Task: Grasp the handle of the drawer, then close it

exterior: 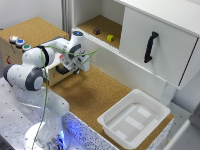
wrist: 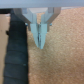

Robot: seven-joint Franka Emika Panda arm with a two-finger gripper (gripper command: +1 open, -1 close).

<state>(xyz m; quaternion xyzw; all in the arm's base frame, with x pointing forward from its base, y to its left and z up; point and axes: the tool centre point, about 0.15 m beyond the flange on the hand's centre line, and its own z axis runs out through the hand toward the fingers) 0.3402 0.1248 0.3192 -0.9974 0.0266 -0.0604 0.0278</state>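
The wooden box (exterior: 15,55) with coloured buttons (exterior: 20,43) stands at the exterior view's left. Its small drawer (exterior: 55,76) sticks out toward the cork floor, partly hidden by my arm. The black bar handle (exterior: 62,70) shows as a dark strip just beside my gripper (exterior: 76,70). In the wrist view the handle (wrist: 15,50) is a black bar running alongside my gripper (wrist: 40,44), not between its fingers. The fingers (wrist: 44,30) meet at their tips, shut on nothing, over the cork.
A big white cabinet door with a long vertical black handle (exterior: 150,46) is closed at the right. A dark object (exterior: 96,31) and a yellow one (exterior: 110,37) lie on the shelf behind. A white tray (exterior: 155,112) sits at the front right.
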